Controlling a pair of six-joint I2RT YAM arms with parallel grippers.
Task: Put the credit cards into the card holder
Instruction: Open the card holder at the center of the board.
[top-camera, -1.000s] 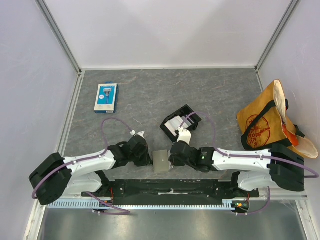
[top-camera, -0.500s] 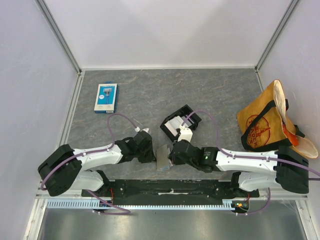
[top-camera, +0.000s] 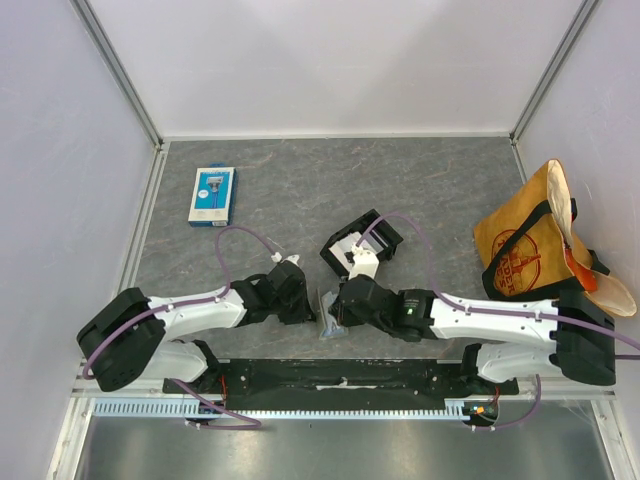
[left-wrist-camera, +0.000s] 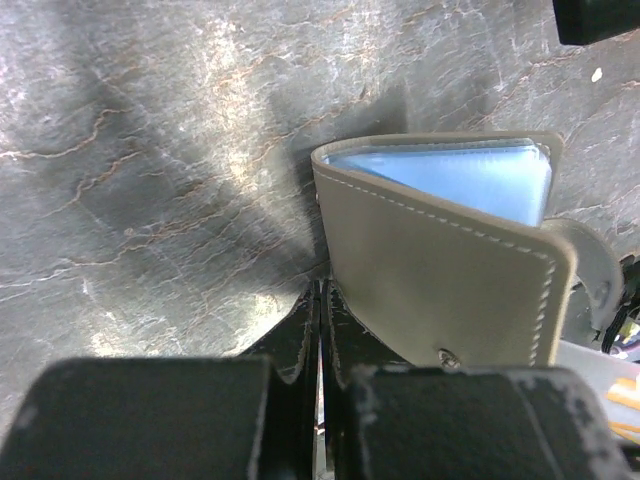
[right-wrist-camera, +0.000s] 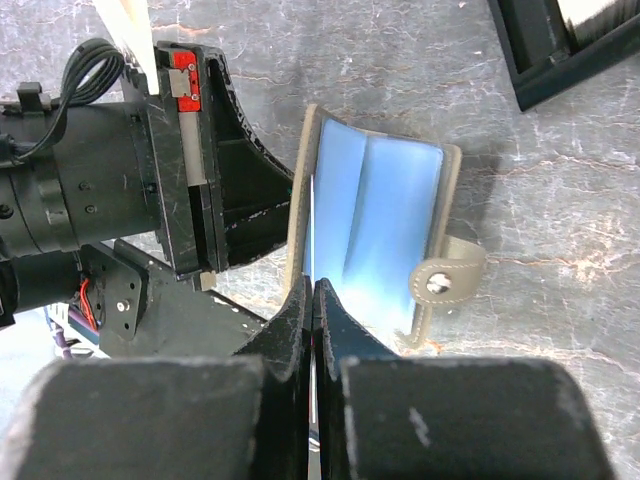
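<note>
Holder: card holder (left-wrist-camera: 440, 265) stands ajar on desk (top-camera: 300, 190) between my arms | left jaws: pinched shut on one cover | right jaws: pinched shut on a thin white card, contact hidden | credit cards (top-camera: 346, 243): partly hidden in black tray (top-camera: 388, 232)

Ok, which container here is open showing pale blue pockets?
The tan card holder with the snap strap; the black tray holds white cards, and the yellow tote bag shows no pockets.

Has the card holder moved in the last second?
Yes. The card holder lay flat near the black tray; now it stands on edge, opened, at that same spot.
</note>
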